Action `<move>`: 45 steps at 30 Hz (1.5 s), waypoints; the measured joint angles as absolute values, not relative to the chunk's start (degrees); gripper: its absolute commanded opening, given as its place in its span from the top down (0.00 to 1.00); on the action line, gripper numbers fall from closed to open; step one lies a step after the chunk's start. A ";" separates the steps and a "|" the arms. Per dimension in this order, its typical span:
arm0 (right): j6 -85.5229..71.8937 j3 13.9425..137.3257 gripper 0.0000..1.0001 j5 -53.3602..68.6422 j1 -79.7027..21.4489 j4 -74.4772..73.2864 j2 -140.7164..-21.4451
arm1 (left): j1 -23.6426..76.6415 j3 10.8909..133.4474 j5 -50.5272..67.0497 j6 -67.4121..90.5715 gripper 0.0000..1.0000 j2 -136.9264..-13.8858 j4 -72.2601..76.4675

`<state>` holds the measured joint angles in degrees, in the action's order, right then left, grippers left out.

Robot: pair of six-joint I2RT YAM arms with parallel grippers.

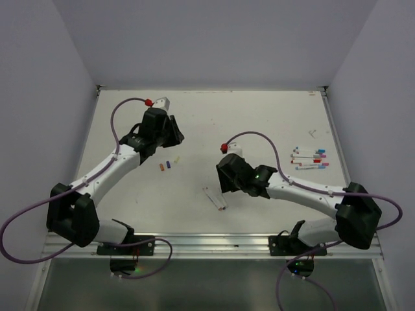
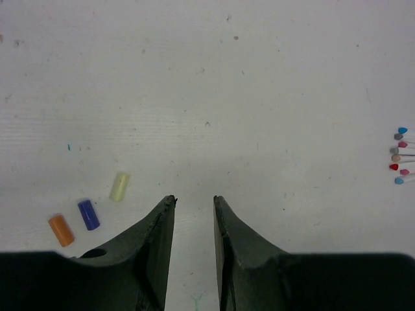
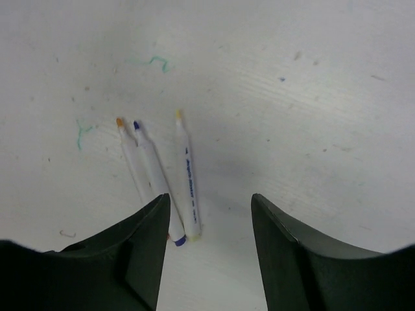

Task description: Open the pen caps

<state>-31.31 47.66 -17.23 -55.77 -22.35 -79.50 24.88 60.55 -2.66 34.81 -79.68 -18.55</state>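
Though tiny, smooth cylindrical pen caps [image 2: 88,214]

Three pen caps [image 1: 168,164] lie side by side in a short row on the surface [image 1: 259,116], left of its middle. The left gripper [image 2: 194,199] hangs just behind them. In its wrist view they sit to the left of the left jaw. Three uncapped pens [image 1: 215,197] lie together nearer the front, about mid-width, just in front of the right gripper [image 3: 211,197] and to its left. The capped pens [image 1: 309,159] lie well apart at the right side — parallel, one behind another.
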 measured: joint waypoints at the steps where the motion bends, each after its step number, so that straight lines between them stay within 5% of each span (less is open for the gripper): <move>1: -32.10 49.10 0.42 -18.98 -55.20 -24.40 -78.26 | 24.88 60.55 -2.11 34.81 0.67 -79.40 -18.52; 4: -34.85 53.23 0.43 -20.97 -48.23 -29.71 -75.07 | 24.99 60.27 -0.05 34.83 0.66 -78.85 -18.24; 10: -38.96 53.65 0.47 -24.58 -19.64 -34.81 -69.76 | 26.17 55.05 8.27 35.29 0.46 -75.46 -12.45; 17: -38.92 52.97 0.49 -21.12 0.10 -35.77 -75.94 | 27.38 52.03 16.84 35.31 0.33 -71.44 -6.48; 25: -38.06 52.97 0.46 -17.80 8.23 -33.47 -84.71 | 27.51 49.71 20.78 33.74 0.22 -67.81 -2.63; 45: -34.17 52.86 0.48 -12.43 16.58 -25.63 -91.26 | 27.53 49.01 24.93 33.45 0.21 -66.43 -0.97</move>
<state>-34.17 52.86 -12.43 16.58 -25.63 -91.26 27.53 49.01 24.93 33.45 -66.43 -0.97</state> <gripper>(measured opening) 0.520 0.790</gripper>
